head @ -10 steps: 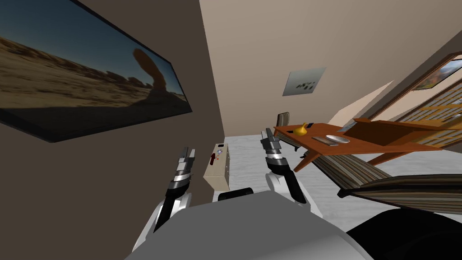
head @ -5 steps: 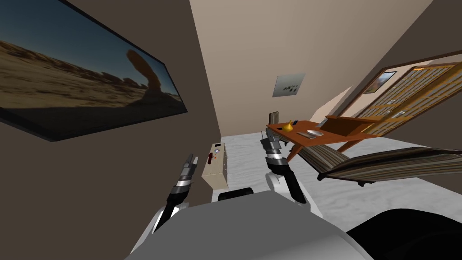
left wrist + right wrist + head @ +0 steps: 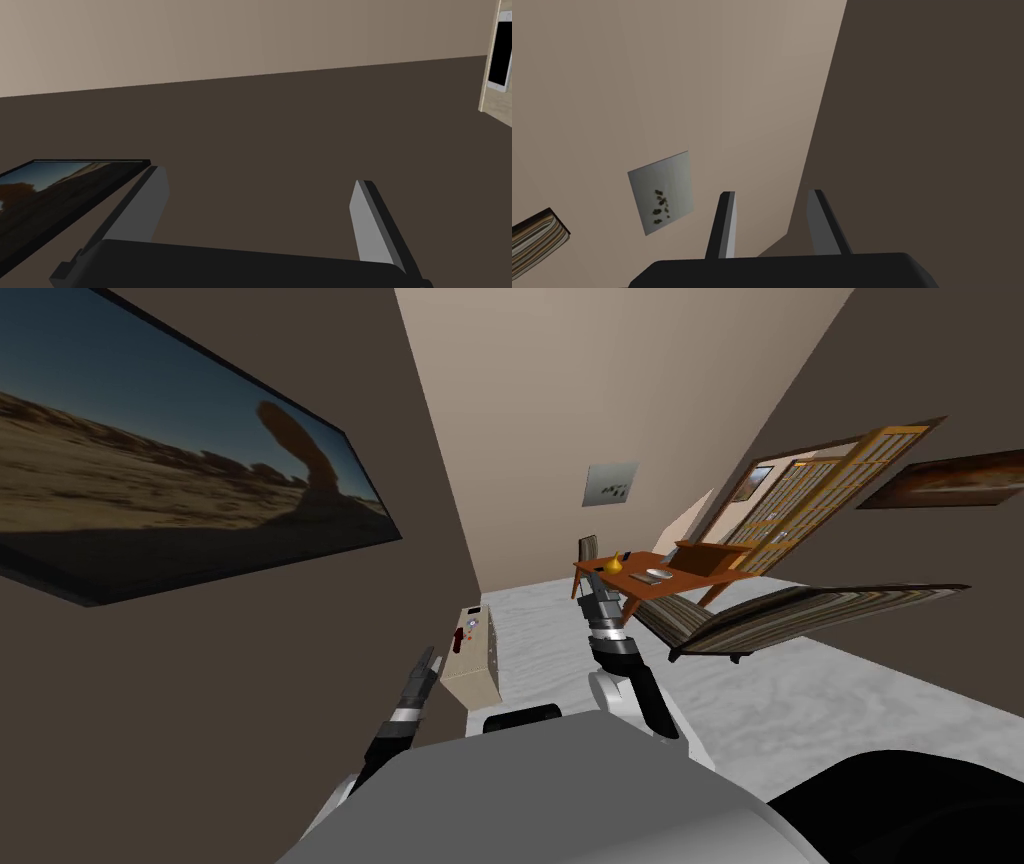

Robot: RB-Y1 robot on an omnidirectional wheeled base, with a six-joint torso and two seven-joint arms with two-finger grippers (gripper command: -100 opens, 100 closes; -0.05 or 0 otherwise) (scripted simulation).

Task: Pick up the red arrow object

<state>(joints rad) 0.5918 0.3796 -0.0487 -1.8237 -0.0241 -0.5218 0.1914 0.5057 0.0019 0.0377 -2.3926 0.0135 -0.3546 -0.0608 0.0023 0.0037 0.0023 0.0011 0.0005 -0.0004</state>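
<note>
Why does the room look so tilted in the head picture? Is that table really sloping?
Head view: the wide, rolled lens slants everything together, the orange-brown wooden table and the large dark-framed desert picture alike, so the table is probably level. Left wrist view: flat, even light, no glare.

Left pincer (image 3: 260,176) and right pincer (image 3: 772,193) show thin grey blades on dark boxes.

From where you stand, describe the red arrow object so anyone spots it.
Past the desert picture, a low beige cabinet stands against the dark brown wall. On its top, the red arrow object is the only dark red piece, nearer me than the phone.
</note>
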